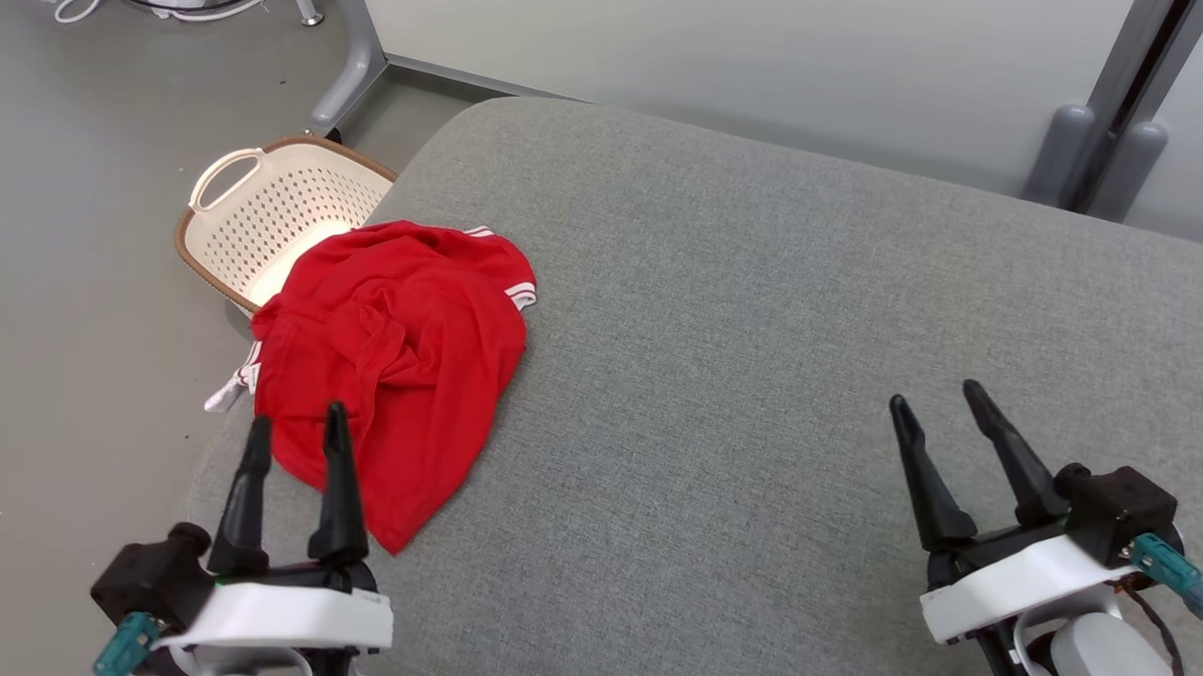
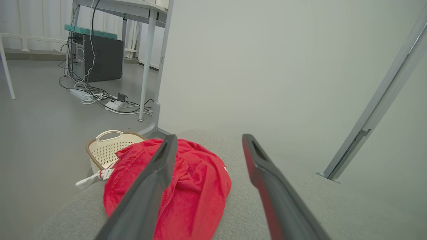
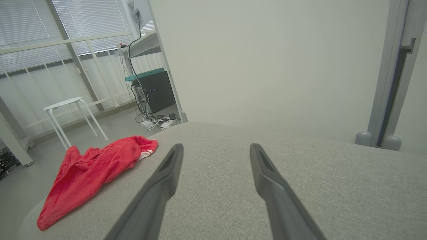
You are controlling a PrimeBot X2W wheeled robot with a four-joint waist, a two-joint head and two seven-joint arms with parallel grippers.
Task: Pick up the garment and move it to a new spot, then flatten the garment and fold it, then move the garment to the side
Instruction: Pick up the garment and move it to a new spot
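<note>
Both jaws fully open and empty. Shirt [image 1: 402, 355] is a crumpled red heap on the cushion [image 1: 761, 322], just ahead of my left jaws. In the head view their tips overlap its near end; in the left wrist view it's under and ahead of the left-hand finger. I can't tell whether there's contact, but it looks like a hover. It's well off to the left of the right jaws, which sit over bare cushion. My read: the left is staged for the pick since it's the near arm, and the right is parked wide to leave the middle free as the new spot. Long axis runs roughly along the left jaws' pointing line, from a narrow tip nearest them out to the bulk at the far end by the basket [image 1: 277, 204], which is on the floor beyond. A white-striped cuff [image 1: 522, 293] points off to the right of the left jaws, and a white scrap [image 1: 228, 393] hangs over the cushion edge to their left. With the heap that close to the edge, I'd say a grab on the near tip could drag the rest over, so I'd go for the bunched middle.
</note>
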